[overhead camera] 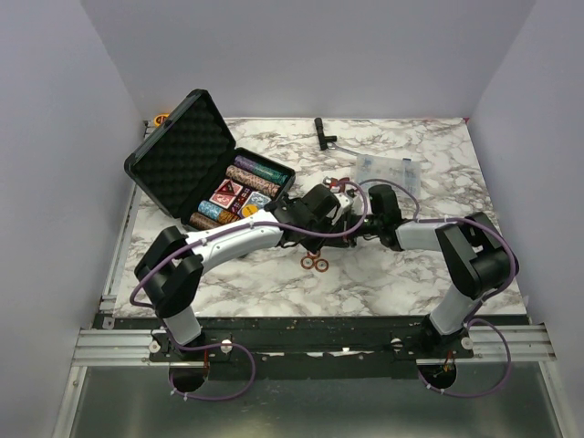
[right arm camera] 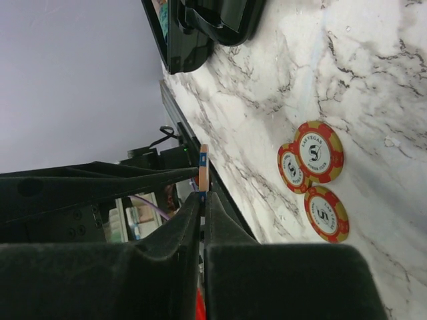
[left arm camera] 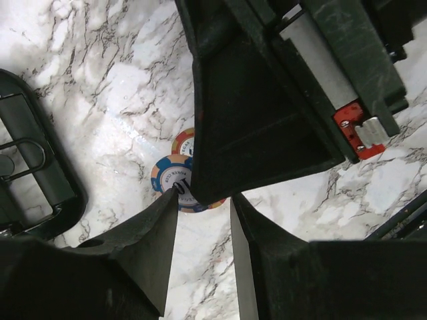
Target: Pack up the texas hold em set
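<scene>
In the middle of the table [overhead camera: 383, 274], the two arms meet nose to nose. The right gripper [right arm camera: 202, 198] has its fingers squeezed almost shut on one poker chip [right arm camera: 203, 167]. It holds the chip nearly flat, off the table. The left gripper [left arm camera: 204, 199] has its fingers part way open, and what looks like the same chip sits right at their tips. I cannot tell if they press on it. I think one hand is passing the chip to the other, so it can be turned the right way for its row. The black case [overhead camera: 178, 151] sits open at the back left, with rows of chips [overhead camera: 242, 187] inside. Three red chips [right arm camera: 319, 152] lie loose near the arms, not packed yet
</scene>
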Controlling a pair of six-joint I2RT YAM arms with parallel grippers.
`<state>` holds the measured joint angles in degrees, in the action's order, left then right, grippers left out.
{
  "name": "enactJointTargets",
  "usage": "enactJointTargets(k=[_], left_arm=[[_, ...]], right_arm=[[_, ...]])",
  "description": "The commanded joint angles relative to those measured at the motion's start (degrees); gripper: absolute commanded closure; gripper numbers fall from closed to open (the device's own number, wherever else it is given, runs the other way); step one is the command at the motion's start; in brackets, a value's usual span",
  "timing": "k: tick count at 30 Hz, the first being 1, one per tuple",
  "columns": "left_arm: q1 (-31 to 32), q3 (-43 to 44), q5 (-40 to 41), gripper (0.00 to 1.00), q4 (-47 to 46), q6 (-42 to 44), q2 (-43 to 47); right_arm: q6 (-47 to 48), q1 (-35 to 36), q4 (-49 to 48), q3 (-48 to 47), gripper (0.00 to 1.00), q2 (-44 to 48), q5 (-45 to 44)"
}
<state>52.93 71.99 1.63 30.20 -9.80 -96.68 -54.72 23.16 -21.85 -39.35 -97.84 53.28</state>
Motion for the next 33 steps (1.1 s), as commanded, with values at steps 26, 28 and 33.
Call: enactJointTargets(k=[26, 28, 33], left_arm=[[-31.52, -29.18, -49.95, 0.18, -33.42, -37.32, 30.19], [-33.07, -32.78, -54.29, 0.20, -43.17, -43.61, 30.14], [-33.15, -37.33, -58.89, 0.25, -59.80, -52.87, 29.20]], right_arm=[[-7.72, 1.51, -26.05, 5.36, 1.00, 5.18, -0.56], [-11.97, 2.42, -35.13, 7.48, 1.00, 6.22, -0.69], [-19.50, 5.21, -47.61, 8.79, 1.00, 6.69, -3.03]])
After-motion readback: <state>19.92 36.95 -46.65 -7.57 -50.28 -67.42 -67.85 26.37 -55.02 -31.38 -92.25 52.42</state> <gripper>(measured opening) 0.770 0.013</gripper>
